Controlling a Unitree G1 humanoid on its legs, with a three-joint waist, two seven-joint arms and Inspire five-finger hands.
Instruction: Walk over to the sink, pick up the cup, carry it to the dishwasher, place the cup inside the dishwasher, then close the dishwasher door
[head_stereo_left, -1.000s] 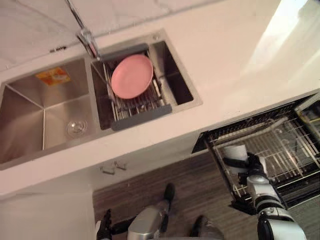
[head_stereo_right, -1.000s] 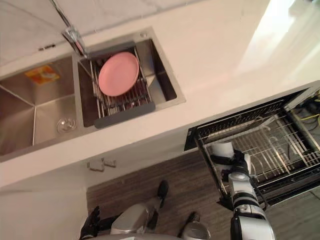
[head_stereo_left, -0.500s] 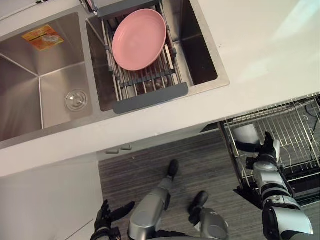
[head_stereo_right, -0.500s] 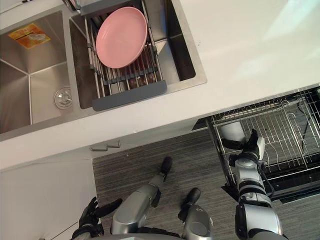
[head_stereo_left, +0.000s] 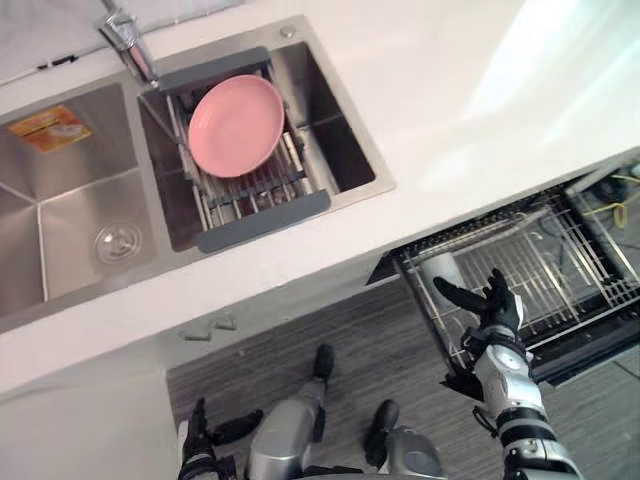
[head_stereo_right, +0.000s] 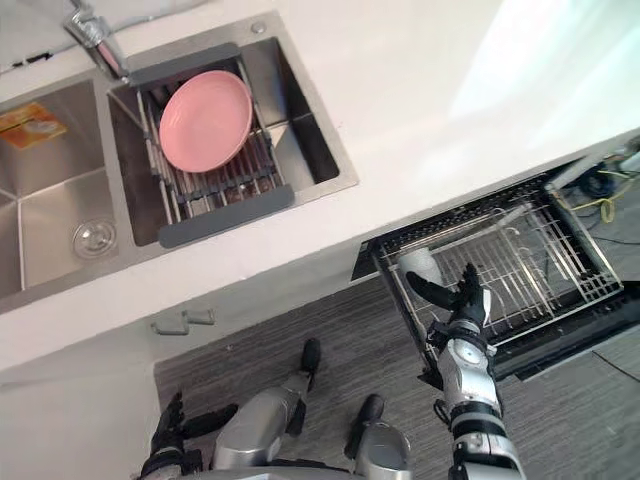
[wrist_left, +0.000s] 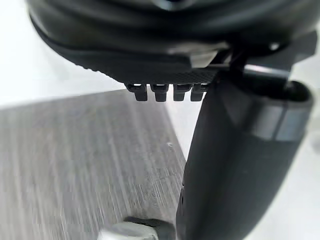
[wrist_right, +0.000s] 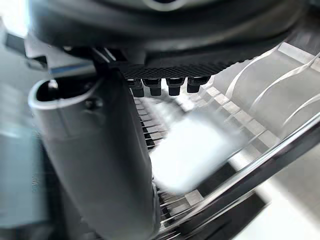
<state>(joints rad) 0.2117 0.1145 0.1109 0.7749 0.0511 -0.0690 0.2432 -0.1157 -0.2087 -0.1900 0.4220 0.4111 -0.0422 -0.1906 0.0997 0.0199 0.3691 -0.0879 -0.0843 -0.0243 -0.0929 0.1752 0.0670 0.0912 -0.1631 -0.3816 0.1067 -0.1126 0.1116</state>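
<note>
Overhead view of a kitchen. A pale desk holds a steel double sink, where a pink plate rests on a drying rack set across the basin nearer the dishwasher. Below the desk's edge, off to the robot's right, the dishwasher's wire rack stands pulled out over the grey wood floor. The cup, pale and upright, sits inside that rack in the corner by the counter edge, on the sink side. The right hand hovers just beside the cup, fingers spread wide and holding nothing; there is a clear gap between fingers and cup. The left hand hangs low by the robot's side, fingers relaxed and empty. Judging by this, the cup is placed, and the step in hand is drawing the right hand clear. What remains is closing the dishwasher. That likely calls for lifting the hand free of the wires without knocking the cup, then pushing the rack in and swinging shut the dark panel beneath it, which looks like the door.
</note>
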